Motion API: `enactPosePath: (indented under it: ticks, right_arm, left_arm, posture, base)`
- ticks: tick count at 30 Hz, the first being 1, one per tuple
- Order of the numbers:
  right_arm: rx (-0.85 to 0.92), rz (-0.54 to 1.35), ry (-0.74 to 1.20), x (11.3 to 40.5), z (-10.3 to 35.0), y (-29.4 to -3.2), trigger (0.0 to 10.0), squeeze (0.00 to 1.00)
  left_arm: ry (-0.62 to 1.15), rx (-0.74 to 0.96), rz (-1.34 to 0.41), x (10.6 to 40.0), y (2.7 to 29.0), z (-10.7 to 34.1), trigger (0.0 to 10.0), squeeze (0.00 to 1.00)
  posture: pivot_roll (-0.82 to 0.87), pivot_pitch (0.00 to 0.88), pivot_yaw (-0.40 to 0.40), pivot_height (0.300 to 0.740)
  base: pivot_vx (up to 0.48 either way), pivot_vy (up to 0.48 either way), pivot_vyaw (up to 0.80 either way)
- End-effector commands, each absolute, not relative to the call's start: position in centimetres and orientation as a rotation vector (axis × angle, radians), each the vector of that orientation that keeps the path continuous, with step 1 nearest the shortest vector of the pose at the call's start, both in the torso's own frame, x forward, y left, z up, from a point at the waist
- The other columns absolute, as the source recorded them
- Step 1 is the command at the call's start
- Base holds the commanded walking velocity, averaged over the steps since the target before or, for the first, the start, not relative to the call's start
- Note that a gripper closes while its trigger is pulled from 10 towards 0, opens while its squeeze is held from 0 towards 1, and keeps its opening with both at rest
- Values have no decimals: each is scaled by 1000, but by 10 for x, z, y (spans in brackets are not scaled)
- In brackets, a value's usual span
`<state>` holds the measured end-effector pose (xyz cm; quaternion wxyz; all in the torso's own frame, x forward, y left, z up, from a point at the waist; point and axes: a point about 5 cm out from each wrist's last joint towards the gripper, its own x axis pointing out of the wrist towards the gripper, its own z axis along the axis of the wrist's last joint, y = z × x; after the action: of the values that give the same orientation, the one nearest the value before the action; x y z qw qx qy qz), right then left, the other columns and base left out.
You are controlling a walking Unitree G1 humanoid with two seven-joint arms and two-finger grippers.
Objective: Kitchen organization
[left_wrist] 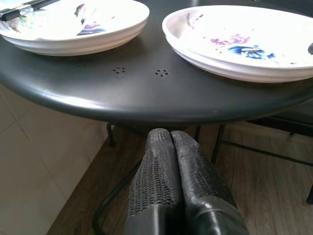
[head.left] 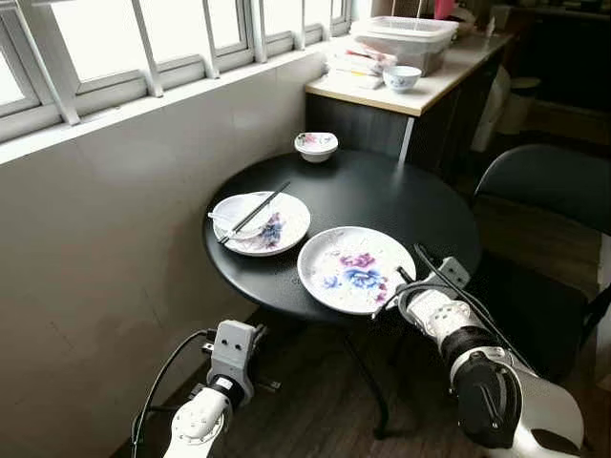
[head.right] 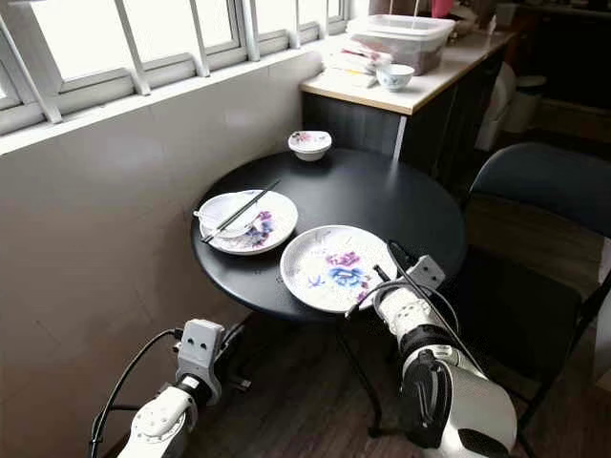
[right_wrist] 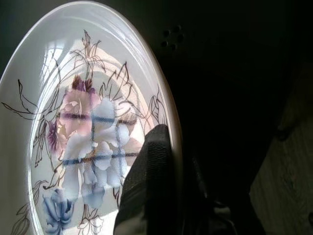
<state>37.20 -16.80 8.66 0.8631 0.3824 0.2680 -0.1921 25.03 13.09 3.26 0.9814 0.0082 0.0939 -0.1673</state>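
1. The round black table [head.left: 401, 205] bears the floral plate [head.left: 355, 268] at its near edge.
2. The right gripper [head.left: 391, 291] pinches the plate's rim (one finger above, one beneath); lift level.
3. The left gripper [left_wrist: 171, 171], fingers pressed together and empty, waits below the table.

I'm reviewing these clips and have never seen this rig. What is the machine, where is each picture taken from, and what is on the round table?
It is a walking humanoid robot with two silver arms, each ending in two long black fingers. The two wide pictures come from its head, looking down; the other two come from cameras on its wrists.

On the black round table lie a large flowered plate, a second plate carrying a small dish and black chopsticks, and a small bowl at the far edge.

The right gripper is at the large plate's near rim, one finger lying over the rim; whether it is gripped I cannot tell. The left gripper hangs shut below the table edge, holding nothing.
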Motion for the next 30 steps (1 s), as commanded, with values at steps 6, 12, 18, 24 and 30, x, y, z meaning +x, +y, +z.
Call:
enactPosePath:
  ticks: [6,12,18,24,30]
  right_arm:
    - [737,-416,461,382,108,-165,0,0]
    - [575,-321,119,392,160,-161,0,0]
    - [410,-158,-258,384,216,-146,0,0]
    - [411,120,-329,371,223,-112,0,0]
    - [307,208,-311,362,213,-105,0,0]
  left_arm:
    - [185,8,-339,251,131,33,10000,0]
    - [182,5,-339,251,131,34,10000,0]
    - [181,5,-340,252,131,34,10000,0]
    - [174,8,-336,253,132,35,10000,0]
    - [123,0,-282,253,138,40,10000,0]
  posture:
    - [-49,0,3,740]
    - [-51,0,3,740]
    - [-57,0,6,740]
    - [-58,0,8,740]
    - [-66,0,12,740]
  base:
    - [0,0,0]
    - [0,0,0]
    - [0,0,0]
    - [0,0,0]
    - [0,0,533]
